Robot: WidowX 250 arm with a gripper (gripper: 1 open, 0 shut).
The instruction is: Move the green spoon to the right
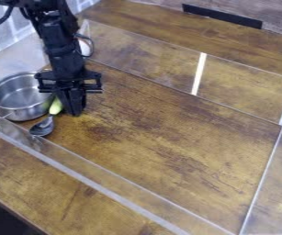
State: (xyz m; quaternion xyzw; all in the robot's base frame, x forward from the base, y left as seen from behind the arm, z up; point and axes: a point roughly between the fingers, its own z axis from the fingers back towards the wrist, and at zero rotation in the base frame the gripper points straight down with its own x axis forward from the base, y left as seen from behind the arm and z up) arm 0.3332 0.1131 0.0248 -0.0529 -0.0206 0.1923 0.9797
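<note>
In the single camera view, the green spoon lies on the wooden bench at the left, just beside the steel pot. A good part of its yellow-green handle shows to the left of the fingers of the end effector, and the shiny bowl pokes out below and to the left, near the clear edge strip. The end effector points straight down with its fingers drawn together just right of the handle; the spoon is still flat on the bench.

The spoon looks light and stiff, so weight should be no trouble. The thick plastic handle is the sensible place to hold: it gives more to bite on than the smooth, rounded metal bowl, which would likely slip. A hold near one end may let it pivot.

Its long axis runs diagonally, bowl toward the lower left, handle up and right toward the end effector.
</note>
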